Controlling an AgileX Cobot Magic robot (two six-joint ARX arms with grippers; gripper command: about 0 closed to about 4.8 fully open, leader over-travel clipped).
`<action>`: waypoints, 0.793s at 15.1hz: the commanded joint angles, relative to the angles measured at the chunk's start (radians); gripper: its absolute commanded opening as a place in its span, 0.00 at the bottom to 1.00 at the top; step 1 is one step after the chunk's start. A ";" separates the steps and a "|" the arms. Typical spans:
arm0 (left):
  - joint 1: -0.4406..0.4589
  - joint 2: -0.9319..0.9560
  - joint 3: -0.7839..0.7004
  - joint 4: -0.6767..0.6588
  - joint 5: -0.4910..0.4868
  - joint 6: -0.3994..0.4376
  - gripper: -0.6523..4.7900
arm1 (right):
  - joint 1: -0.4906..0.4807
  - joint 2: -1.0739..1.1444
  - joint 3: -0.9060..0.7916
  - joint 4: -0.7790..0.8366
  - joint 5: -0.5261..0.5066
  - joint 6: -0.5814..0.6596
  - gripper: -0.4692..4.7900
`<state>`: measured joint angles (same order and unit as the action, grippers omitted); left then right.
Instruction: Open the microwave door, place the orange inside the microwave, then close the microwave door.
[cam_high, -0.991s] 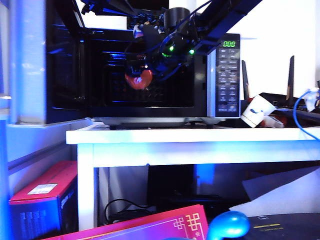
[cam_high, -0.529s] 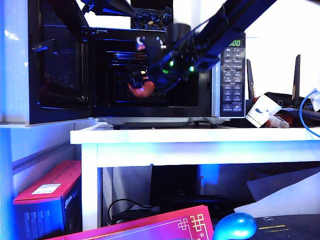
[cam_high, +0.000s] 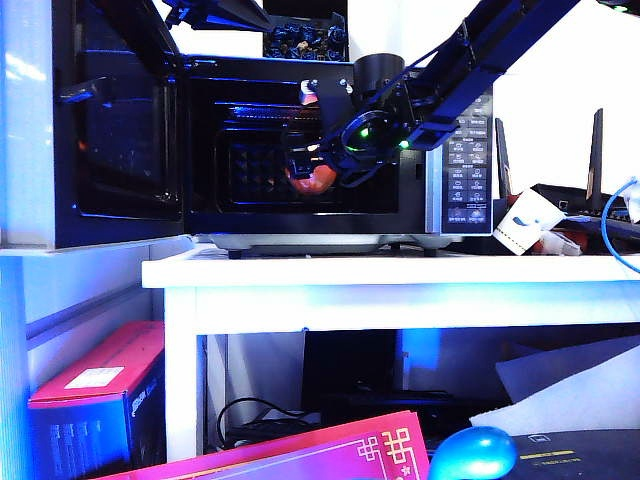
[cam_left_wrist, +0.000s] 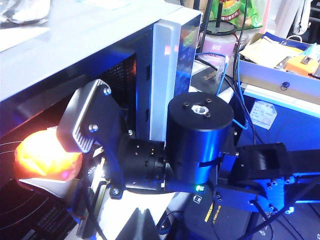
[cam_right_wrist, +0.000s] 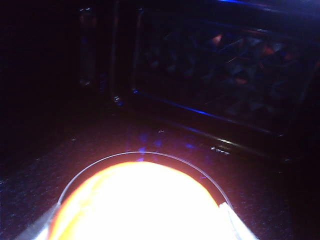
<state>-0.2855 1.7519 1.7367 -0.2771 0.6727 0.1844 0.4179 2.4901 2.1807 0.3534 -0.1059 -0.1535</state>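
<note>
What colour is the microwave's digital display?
Green digits on the microwave display, seen only in the earlier exterior views.

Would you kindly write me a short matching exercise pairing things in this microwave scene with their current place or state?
1. microwave door
2. orange
3. right gripper
4. shiny blue object

a. gripped inside the cavity
b. swung open at the left
c. low in front, below the table
d. reaching into the microwave

Pairs: 1-b, 2-a, 3-d, 4-c
</note>
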 joint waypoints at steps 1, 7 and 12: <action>0.002 0.003 -0.002 -0.021 0.005 -0.001 0.11 | 0.004 0.003 0.007 0.055 0.001 -0.021 0.54; 0.002 0.003 -0.002 -0.023 0.005 -0.001 0.11 | -0.004 0.154 0.244 -0.033 0.003 0.047 0.54; 0.002 0.003 -0.002 -0.027 0.005 -0.001 0.11 | -0.007 0.187 0.255 -0.036 0.019 0.046 0.54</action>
<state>-0.2855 1.7519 1.7367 -0.2783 0.6777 0.1852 0.4099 2.6808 2.4329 0.2996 -0.0952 -0.1123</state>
